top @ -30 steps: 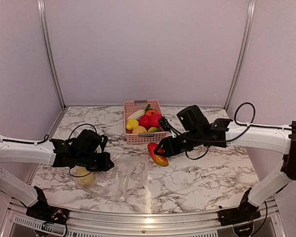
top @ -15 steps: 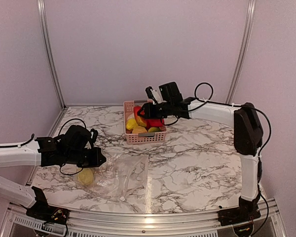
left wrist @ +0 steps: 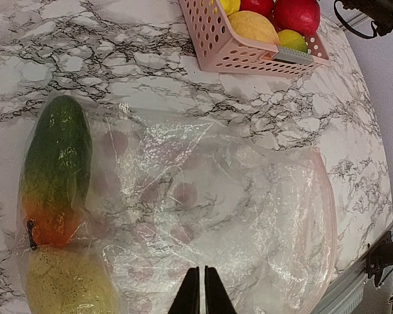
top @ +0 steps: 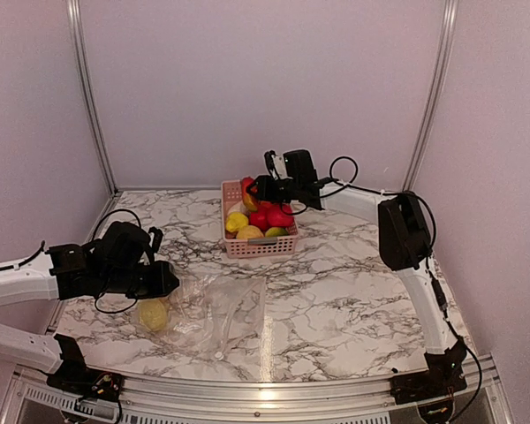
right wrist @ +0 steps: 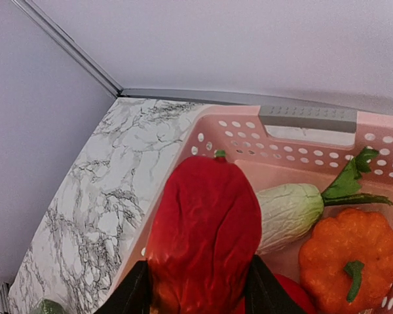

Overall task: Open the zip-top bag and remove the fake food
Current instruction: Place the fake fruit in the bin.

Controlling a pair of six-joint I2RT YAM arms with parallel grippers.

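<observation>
The zip-top bag lies flat on the marble near the left arm, its pinkish zip strip on the right. Inside it are a green-to-orange fruit and a bumpy yellow fruit, the latter also visible from above. My left gripper is at the bag's left end, its tips shut together above the film. My right gripper has a red pepper between its fingers and holds it over the back left corner of the pink basket.
The basket holds a white radish, an orange pumpkin and red, yellow and green fruits. Its front edge shows in the left wrist view. Walls stand close behind it.
My right gripper carried the red pepper from the table in front of the basket to above the basket's back left corner. My left gripper drew back a little to the left.
</observation>
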